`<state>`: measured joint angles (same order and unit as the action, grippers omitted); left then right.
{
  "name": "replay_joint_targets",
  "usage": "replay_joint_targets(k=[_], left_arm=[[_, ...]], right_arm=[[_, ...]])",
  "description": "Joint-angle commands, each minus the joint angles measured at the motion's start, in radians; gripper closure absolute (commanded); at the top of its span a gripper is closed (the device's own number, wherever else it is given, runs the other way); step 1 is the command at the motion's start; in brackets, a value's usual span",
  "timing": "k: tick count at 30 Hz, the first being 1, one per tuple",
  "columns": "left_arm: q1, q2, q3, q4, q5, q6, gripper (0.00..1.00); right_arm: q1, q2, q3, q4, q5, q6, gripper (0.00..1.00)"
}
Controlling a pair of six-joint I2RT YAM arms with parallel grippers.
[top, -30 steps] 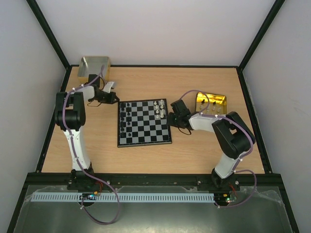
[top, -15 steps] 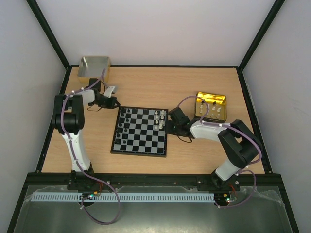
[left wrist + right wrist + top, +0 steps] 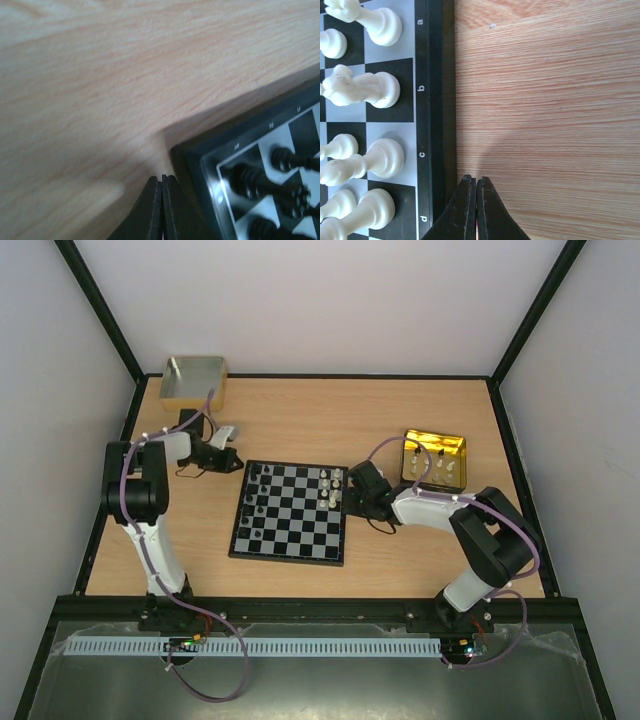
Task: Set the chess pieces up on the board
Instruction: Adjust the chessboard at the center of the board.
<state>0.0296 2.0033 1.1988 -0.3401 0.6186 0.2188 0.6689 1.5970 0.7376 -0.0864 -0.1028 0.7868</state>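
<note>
The board (image 3: 290, 532) lies at the table's middle, slightly skewed. Black chess pieces (image 3: 254, 496) stand along its left side and cream-white ones (image 3: 329, 486) along its right. My left gripper (image 3: 233, 457) is shut and empty, low on the table just off the board's far-left corner. In the left wrist view its tips (image 3: 162, 178) sit beside the board's corner (image 3: 200, 160), with black pieces (image 3: 252, 180) close by. My right gripper (image 3: 353, 499) is shut and empty at the board's right edge. In the right wrist view its tips (image 3: 475, 179) touch the black border (image 3: 436, 75) next to white pieces (image 3: 380, 90).
A shiny gold tin (image 3: 450, 445) at the right holds several more white pieces (image 3: 441, 469). A grey box with a tan rim (image 3: 194, 380) stands at the far-left corner. Black frame rails edge the wooden table.
The board has slid nearer and turned slightly, with my right gripper following its right edge. My left gripper has moved nearer, down to the board's far-left corner.
</note>
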Motion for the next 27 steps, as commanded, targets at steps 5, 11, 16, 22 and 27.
replay_joint_targets(k=[5,11,16,22,27], left_arm=[[0.041,-0.140,-0.190,-0.152,-0.075,0.163,0.98],[0.064,-0.216,-0.296,-0.241,-0.065,0.284,0.98],[0.080,-0.235,-0.322,-0.296,-0.061,0.344,0.98],[0.084,-0.196,-0.317,-0.356,-0.044,0.417,0.98],[0.082,-0.125,-0.295,-0.395,-0.009,0.464,0.98]], right_arm=[[-0.064,0.014,0.026,-0.037,0.020,-0.014,0.98],[-0.100,0.068,0.089,-0.045,-0.004,-0.050,0.98],[-0.118,0.117,0.151,-0.056,-0.022,-0.070,0.98],[-0.120,0.196,0.226,-0.064,-0.055,-0.082,0.98],[-0.121,0.247,0.278,-0.075,-0.069,-0.089,0.98]])
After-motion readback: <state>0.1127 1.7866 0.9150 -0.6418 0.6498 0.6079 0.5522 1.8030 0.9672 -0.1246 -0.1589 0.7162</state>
